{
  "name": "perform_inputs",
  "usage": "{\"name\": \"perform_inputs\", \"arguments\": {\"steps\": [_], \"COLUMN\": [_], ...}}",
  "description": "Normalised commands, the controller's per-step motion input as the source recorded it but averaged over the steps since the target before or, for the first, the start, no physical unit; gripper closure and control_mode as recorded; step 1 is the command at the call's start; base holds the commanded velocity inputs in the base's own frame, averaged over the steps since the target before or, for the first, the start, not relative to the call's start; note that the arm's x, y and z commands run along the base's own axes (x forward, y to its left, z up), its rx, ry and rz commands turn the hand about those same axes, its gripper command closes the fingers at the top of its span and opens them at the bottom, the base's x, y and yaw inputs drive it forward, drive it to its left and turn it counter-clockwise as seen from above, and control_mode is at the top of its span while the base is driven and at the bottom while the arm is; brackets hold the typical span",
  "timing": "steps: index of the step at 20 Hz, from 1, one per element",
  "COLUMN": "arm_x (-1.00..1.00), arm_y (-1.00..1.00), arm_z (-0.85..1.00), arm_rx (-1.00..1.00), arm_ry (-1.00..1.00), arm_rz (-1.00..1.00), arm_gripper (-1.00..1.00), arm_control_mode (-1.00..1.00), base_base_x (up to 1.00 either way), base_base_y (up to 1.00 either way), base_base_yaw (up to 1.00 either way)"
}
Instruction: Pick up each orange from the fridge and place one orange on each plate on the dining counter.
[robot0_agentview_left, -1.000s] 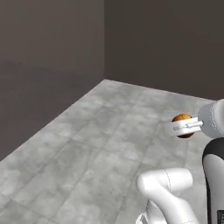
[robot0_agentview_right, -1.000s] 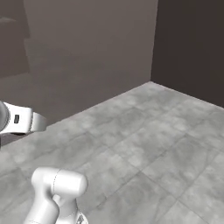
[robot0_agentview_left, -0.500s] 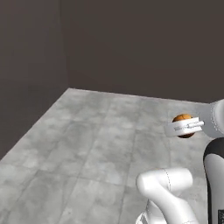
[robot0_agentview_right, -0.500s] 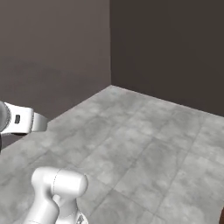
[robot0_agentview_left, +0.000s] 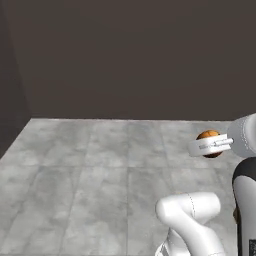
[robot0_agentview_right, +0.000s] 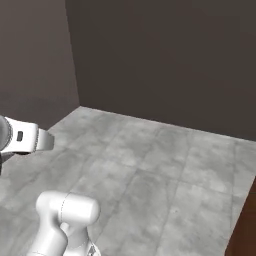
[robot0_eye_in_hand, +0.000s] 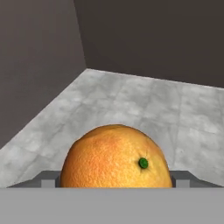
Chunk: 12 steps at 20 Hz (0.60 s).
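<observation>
Item: orange (robot0_eye_in_hand: 114, 158). I am carrying it clamped in the gripper (robot0_agentview_left: 210, 145), raised above grey floor (robot0_agentview_left: 100, 170), for transport toward the plates.

The scene is viewed from three cameras. From behind the arm on its left, the grey tiled floor (robot0_agentview_left: 100, 170) is looked down on, facing a dark wall (robot0_agentview_left: 130, 55) well ahead. From behind on the right, the same floor (robot0_agentview_right: 165, 165) is seen, facing a corner where two dark walls meet. Floor and walls are shared by both. The hand view is set very near, looking along the gripper over an orange (robot0_eye_in_hand: 116, 157) toward the same floor and a wall corner.
</observation>
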Motion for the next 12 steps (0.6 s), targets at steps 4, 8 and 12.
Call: {"name": "perform_inputs", "arguments": {"steps": [4,8,12], "arm_x": [0.0,0.0,0.0], "arm_y": [0.0,0.0,0.0], "arm_z": [0.0,0.0,0.0], "arm_rx": [0.0,0.0,0.0], "arm_ry": [0.0,0.0,0.0], "arm_rz": [0.0,0.0,0.0], "arm_gripper": [1.0,1.0,1.0], "arm_control_mode": [1.0,1.0,1.0], "base_base_x": [1.0,1.0,1.0], "base_base_y": [0.0,0.0,0.0], "base_base_yaw": [-0.4,-0.39,-0.4]}}
